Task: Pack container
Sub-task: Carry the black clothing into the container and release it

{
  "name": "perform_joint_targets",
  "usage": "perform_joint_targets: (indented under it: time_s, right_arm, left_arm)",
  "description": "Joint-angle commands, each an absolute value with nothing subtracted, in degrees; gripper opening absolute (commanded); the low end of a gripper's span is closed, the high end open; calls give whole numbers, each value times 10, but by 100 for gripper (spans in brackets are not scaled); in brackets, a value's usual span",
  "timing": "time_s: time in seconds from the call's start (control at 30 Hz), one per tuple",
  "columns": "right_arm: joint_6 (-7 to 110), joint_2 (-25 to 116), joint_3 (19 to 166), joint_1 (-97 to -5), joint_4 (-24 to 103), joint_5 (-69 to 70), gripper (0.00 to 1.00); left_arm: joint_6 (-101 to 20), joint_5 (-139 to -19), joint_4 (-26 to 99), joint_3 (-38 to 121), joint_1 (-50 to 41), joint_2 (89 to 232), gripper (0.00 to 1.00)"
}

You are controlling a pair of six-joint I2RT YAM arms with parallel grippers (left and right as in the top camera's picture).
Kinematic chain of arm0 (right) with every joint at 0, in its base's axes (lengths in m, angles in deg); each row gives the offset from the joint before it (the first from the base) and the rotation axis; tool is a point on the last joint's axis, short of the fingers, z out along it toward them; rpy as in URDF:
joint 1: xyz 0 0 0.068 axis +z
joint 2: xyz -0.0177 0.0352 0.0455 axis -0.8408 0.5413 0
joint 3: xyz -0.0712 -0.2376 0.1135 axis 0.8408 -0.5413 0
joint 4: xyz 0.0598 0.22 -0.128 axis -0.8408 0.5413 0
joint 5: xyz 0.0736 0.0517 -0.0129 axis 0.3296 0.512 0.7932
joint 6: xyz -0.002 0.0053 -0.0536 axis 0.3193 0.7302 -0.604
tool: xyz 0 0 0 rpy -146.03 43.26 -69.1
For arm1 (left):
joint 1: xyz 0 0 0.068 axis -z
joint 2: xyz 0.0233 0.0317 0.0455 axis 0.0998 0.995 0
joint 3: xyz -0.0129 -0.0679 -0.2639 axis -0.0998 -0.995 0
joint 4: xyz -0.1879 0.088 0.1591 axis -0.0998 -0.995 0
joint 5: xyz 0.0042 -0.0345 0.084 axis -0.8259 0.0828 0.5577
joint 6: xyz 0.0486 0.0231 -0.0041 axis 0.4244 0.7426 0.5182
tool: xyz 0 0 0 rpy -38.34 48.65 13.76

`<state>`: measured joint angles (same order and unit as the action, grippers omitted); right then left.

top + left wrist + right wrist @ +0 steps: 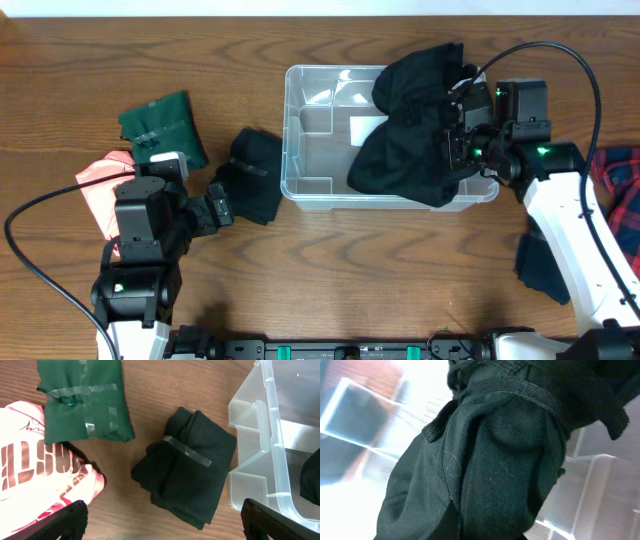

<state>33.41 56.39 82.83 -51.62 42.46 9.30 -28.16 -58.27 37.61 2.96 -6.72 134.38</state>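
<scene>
The clear plastic container (300, 130) stands at the table's middle; its left wall shows in the left wrist view (270, 450). My right gripper (455, 135) is over its right half, shut on a large black garment (415, 130) that hangs into the bin and fills the right wrist view (495, 460). A folded black bundle (255, 175) bound with clear tape lies just left of the container, also in the left wrist view (192, 470). My left gripper (165, 522) is open and empty, hovering near that bundle.
A folded green bundle (160, 125) with tape and a pink printed garment (100, 185) lie at the left. A dark blue cloth (540, 265) and a red plaid cloth (615, 185) lie at the right edge.
</scene>
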Motion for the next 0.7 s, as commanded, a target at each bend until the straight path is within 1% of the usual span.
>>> perform_joint_targets:
  time_s: [0.0, 0.03, 0.07, 0.1, 0.23, 0.43, 0.47, 0.5, 0.53, 0.57, 0.6, 0.63, 0.67]
  right_arm:
    - [341, 562, 848, -511, 428, 40, 5]
    - [341, 562, 848, -511, 433, 34, 24]
    - [340, 562, 848, -511, 435, 30, 59]
    - [340, 562, 848, -511, 436, 28, 99]
    - [332, 546, 860, -507, 419, 28, 99]
    - [293, 513, 951, -481, 395, 31, 99]
    - [286, 513, 964, -474, 394, 31, 98]
    - [281, 515, 968, -467, 392, 29, 89]
    - [280, 517, 968, -461, 391, 26, 77]
    - [285, 534, 966, -453, 401, 10, 44]
    - [298, 547, 963, -451, 410, -1, 31]
    - [311, 564, 959, -450, 418, -7, 23]
    - [315, 579, 954, -450, 423, -7, 20]
  left_arm:
    - [-279, -584, 374, 40, -65, 1350, 98]
    - [-279, -584, 374, 40, -65, 1350, 98]
    - [-279, -584, 374, 40, -65, 1351, 98]
    - [-279, -584, 374, 40, -65, 1352, 98]
    - [-279, -584, 374, 40, -65, 1354, 98]
    - [-279, -584, 374, 40, -65, 1354, 98]
    - [-279, -584, 374, 40, -65, 1354, 98]
    - [-279, -584, 374, 40, -65, 1354, 98]
    - [-279, -584, 374, 40, -65, 1354, 98]
    - [-279, -584, 374, 40, -65, 1354, 98]
    - [-279, -584, 374, 40, -65, 1354, 98]
    - [-279, -584, 374, 40, -65, 1354, 98]
    - [-279, -584, 374, 40, -65, 1354, 98]
